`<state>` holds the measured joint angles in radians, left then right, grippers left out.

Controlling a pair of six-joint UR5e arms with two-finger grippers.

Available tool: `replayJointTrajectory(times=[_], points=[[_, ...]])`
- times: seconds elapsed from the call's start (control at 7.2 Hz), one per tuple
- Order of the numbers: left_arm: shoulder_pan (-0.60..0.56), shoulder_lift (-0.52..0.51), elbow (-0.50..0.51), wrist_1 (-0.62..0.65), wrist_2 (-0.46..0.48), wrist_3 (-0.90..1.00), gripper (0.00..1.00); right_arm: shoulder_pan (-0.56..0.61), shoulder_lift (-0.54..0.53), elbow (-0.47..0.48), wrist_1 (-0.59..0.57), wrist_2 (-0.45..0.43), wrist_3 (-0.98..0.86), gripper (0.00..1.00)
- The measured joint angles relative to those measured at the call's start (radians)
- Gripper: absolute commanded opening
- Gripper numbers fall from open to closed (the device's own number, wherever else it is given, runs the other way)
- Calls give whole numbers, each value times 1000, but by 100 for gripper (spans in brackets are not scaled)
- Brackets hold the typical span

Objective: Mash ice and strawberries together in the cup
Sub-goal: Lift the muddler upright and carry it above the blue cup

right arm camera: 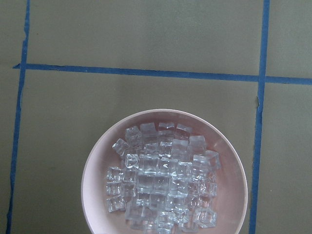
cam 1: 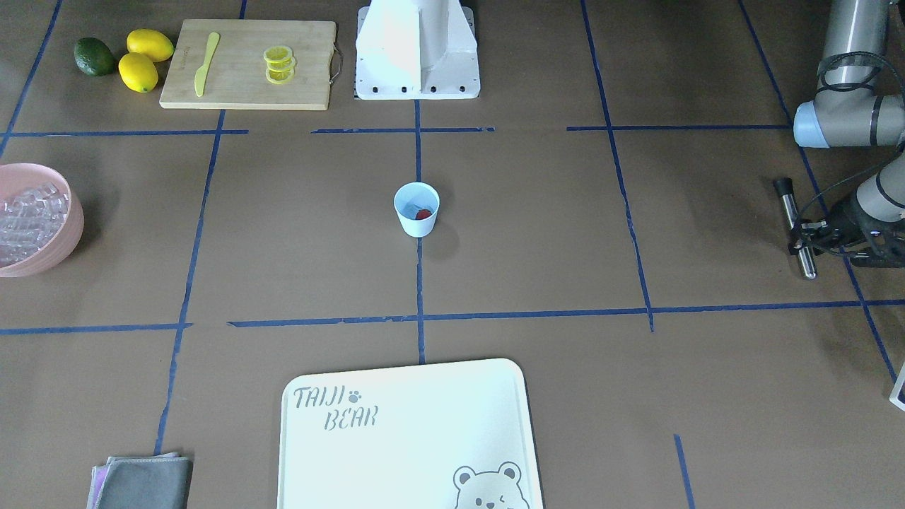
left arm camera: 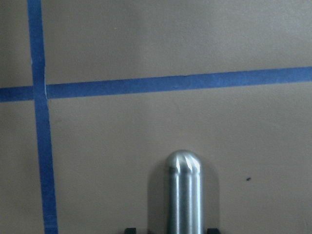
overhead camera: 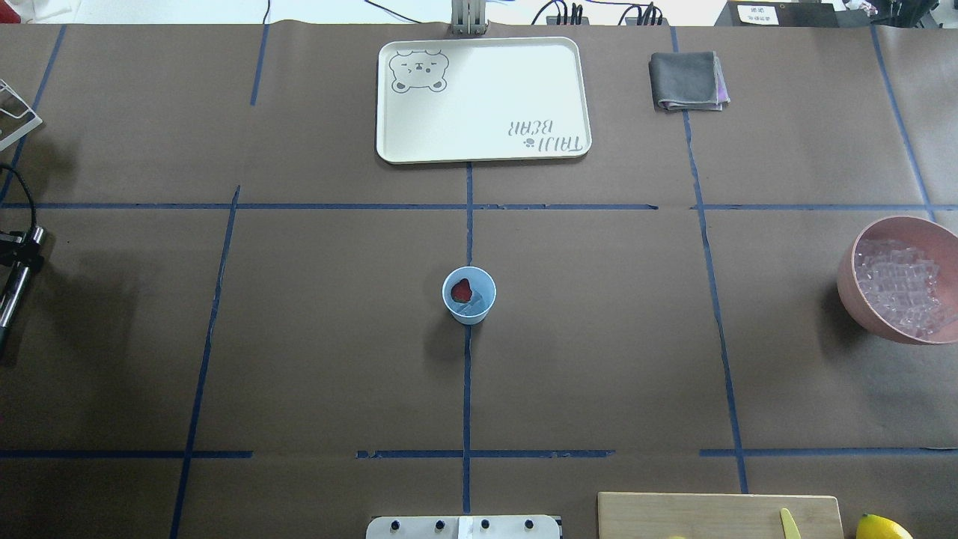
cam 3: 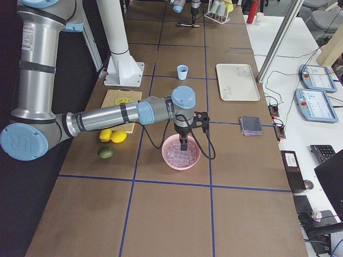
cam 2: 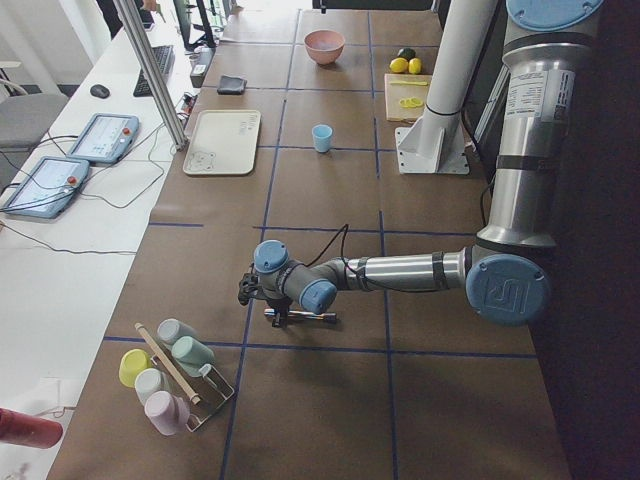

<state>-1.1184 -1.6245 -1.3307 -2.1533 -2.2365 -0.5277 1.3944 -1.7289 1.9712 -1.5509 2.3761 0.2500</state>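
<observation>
The light blue cup (cam 1: 416, 208) stands upright at the table's middle, also in the overhead view (overhead camera: 469, 294). A red strawberry (overhead camera: 462, 290) lies inside it, with clear ice (overhead camera: 474, 302) beside it. Several more ice cubes (right arm camera: 161, 183) fill a pink bowl (right arm camera: 92, 165). My left gripper (cam 1: 802, 239) is low over the table far from the cup. It is closing on a metal muddler (left arm camera: 184, 195) with a black tip, lying flat. My right gripper (cam 3: 183, 140) hangs above the pink bowl. I cannot tell if it is open.
A cream bear tray (overhead camera: 483, 97) and a grey cloth (overhead camera: 687, 81) lie on the far side. A cutting board (cam 1: 247, 85) holds a yellow knife (cam 1: 206, 63) and lemon slices (cam 1: 278, 65). Two lemons (cam 1: 145, 60) and an avocado (cam 1: 94, 56) lie beside it. A cup rack (cam 2: 170, 370) stands near the left gripper.
</observation>
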Motion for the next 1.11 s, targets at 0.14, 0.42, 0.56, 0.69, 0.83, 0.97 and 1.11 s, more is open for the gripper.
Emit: replayJointTrajectory(times=[0.14,0.42,0.56,0.69,0.83,0.97,1.11], points=[[1,0,0,4,0,0,0,0,0,0,0,0,0,100],[0,-1,-2,22,-51,-1,0,0,0,1,0,0,-1,100],[-12,-6,-11,35,-99,-3,0,0,0,2,0,0,-1,100],[-36,-14,-50,62,-146,-5,0,2,0,3,0,0,-1,100],[-57,-20,-133,100,-181,-10,0,5,0,5,-1,0,-1,100],[-64,-33,-241,135,-195,-40,0,7,0,5,-1,1,-1,100],[-47,-71,-332,154,-199,-101,0,9,0,5,-1,1,0,100]])
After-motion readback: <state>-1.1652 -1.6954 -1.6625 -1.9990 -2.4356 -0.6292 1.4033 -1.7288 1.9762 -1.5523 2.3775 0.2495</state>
